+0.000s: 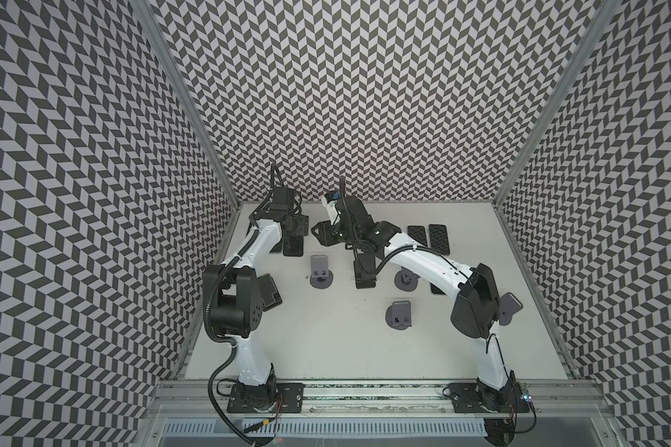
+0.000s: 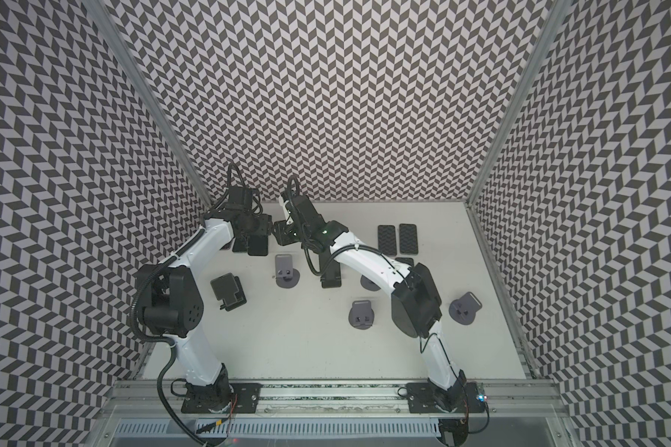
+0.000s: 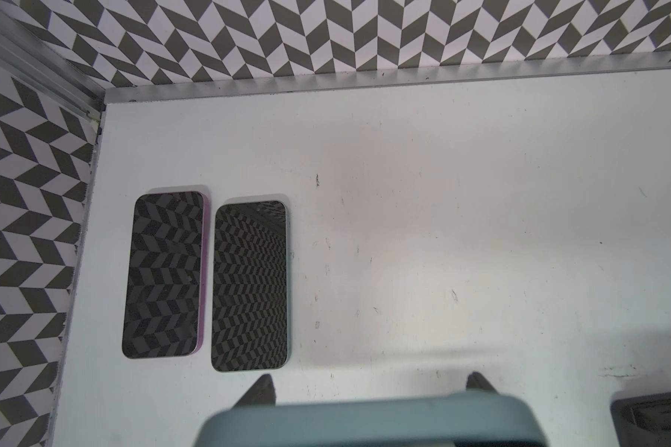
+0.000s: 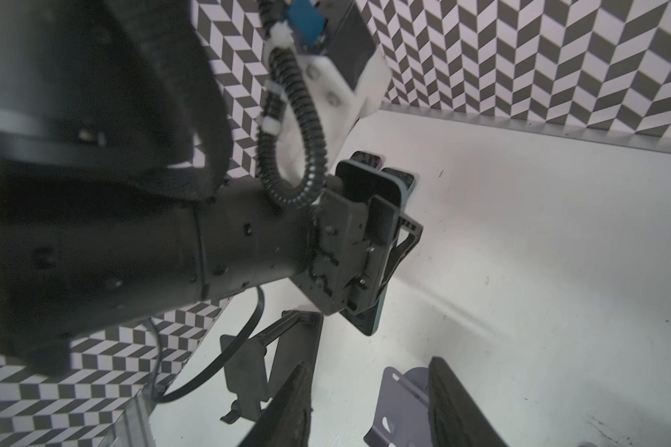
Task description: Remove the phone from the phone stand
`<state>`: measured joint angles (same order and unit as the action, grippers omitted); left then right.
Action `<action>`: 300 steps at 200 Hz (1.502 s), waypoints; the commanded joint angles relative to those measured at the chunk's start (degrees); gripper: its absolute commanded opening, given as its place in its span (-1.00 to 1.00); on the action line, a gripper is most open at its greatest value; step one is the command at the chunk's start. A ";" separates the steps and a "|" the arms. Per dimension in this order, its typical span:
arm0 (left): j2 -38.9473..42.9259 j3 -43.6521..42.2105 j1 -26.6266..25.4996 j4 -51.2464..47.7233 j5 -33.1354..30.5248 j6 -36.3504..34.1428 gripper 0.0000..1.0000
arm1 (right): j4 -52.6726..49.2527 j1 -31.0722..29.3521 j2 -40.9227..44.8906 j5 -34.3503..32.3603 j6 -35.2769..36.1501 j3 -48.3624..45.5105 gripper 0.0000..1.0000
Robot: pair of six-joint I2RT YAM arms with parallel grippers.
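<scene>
Phone (image 4: 369, 185), the teal-edged one, is clear of every stand and hangs in the air toward 11 o'clock of the table (image 1: 326, 348), clamped in the left gripper (image 4: 394, 232). In both top views the phone (image 1: 293, 247) (image 2: 258, 247) shows as a dark slab just under that gripper (image 1: 293, 234). The left wrist view has its rounded edge (image 3: 372, 422) across the near rim. The two fingertips (image 3: 264, 387) poke out beyond it, spread wide, one on each side, so the jaws are held apart by the phone itself. Past them, in the 10 o'clock corner, a pink-edged phone (image 3: 163, 274) and a flat teal-edged phone (image 3: 248, 286) lie side by side on the table, close but apart, screens up. The right gripper (image 4: 370, 362) is raised just toward 3 o'clock of the left one and is half open and empty: in the right wrist view its fingers (image 4: 283, 406) show a wide gap between them. Through that gap a grey stand (image 4: 399, 406) (image 1: 320, 271) sits bare on the table, toward 6 o'clock of both grippers.
</scene>
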<state>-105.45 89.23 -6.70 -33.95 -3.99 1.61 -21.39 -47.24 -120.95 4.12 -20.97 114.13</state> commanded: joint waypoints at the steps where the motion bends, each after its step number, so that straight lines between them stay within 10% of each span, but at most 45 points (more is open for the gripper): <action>1: -0.24 2.15 0.24 1.35 -0.24 0.23 -0.12 | 4.81 0.05 -1.48 -1.23 1.76 0.17 -0.05; 300: -12.83 11.49 1.85 -1.07 -1.28 -1.34 -0.11 | 6.45 1.29 -6.11 2.89 4.13 -2.25 0.08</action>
<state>-117.80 97.89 -5.43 -34.89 -4.84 0.95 -15.25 -46.24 -126.91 7.09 -16.75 111.11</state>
